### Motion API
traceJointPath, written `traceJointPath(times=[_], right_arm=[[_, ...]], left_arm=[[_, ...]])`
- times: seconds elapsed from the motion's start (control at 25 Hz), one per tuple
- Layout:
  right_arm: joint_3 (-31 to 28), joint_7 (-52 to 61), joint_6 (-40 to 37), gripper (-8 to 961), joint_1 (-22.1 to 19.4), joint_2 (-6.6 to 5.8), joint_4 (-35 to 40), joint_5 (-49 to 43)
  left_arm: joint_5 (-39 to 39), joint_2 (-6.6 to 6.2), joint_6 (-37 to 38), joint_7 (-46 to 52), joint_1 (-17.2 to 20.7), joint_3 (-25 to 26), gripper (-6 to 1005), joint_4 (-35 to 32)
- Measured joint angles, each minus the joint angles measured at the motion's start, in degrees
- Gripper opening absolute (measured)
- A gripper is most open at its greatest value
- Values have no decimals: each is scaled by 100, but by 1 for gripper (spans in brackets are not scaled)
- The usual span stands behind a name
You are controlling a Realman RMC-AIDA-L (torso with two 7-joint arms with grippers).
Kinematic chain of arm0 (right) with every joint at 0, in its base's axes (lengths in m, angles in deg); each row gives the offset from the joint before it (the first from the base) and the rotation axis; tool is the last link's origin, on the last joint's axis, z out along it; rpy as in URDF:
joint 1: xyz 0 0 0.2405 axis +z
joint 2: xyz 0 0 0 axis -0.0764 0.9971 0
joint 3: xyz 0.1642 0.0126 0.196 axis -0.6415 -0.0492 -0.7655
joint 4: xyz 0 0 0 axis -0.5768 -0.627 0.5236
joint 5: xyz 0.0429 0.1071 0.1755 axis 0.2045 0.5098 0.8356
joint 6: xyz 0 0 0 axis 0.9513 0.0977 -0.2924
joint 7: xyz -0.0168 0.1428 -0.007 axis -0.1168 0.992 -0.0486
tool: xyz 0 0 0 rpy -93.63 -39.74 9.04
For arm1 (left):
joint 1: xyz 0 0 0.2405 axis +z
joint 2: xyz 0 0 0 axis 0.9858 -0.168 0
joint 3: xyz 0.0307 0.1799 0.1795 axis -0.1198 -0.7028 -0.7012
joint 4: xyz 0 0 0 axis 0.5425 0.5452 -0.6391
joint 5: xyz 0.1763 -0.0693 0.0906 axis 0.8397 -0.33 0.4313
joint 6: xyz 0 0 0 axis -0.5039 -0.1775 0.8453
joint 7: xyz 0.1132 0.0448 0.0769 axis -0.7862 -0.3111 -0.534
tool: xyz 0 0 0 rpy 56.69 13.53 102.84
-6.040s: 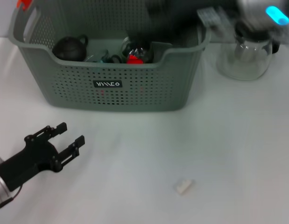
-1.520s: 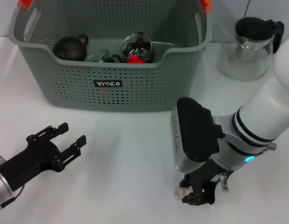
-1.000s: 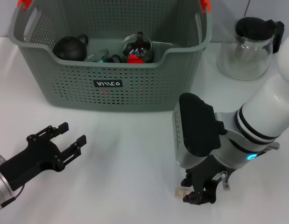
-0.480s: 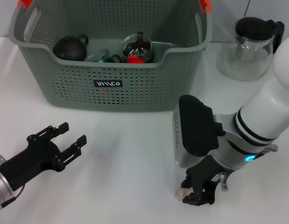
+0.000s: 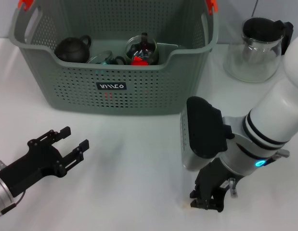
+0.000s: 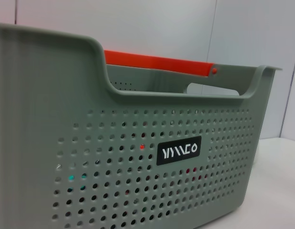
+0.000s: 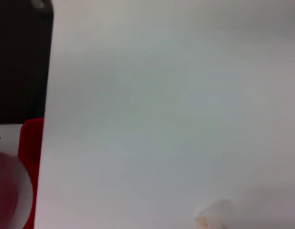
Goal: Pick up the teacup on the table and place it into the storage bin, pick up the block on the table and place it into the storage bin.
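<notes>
The small pale block (image 7: 212,217) lies on the white table; in the head view it is almost hidden under my right gripper (image 5: 206,203), which hangs low right over it at the front right. The grey-green perforated storage bin (image 5: 139,96) with orange clips stands at the back and fills the left wrist view (image 6: 137,186). Inside it are a black teapot (image 5: 71,49) and glassware with a red piece (image 5: 140,52). No teacup shows on the table. My left gripper (image 5: 74,137) is open and empty at the front left.
A glass jug with a black lid (image 5: 257,48) stands at the back right beside the bin. My bulky white right arm (image 5: 274,120) reaches in from the right. The white table (image 5: 134,159) lies between the two grippers.
My right gripper has come a long way down and forward from the back right to hang over the block, hiding more of it. The left arm has not moved.
</notes>
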State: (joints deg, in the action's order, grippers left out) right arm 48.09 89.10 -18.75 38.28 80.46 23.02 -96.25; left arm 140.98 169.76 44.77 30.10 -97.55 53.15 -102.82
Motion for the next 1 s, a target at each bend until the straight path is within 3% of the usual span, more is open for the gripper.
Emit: traceJointPath(times=[0.36, 0.72, 1.0], right_arm=[[-726, 31, -439, 135, -135, -24, 569, -2], [-2489, -46, -1208, 136, -644, -36, 2377, 371], [-3283, -57, -1152, 132, -552, -33, 2979, 1148]], left_arm=[[0, 0, 0, 0, 6, 1, 629, 0], [0, 0, 0, 0, 18, 18, 628, 0], [0, 0, 0, 0, -5, 2, 629, 0]])
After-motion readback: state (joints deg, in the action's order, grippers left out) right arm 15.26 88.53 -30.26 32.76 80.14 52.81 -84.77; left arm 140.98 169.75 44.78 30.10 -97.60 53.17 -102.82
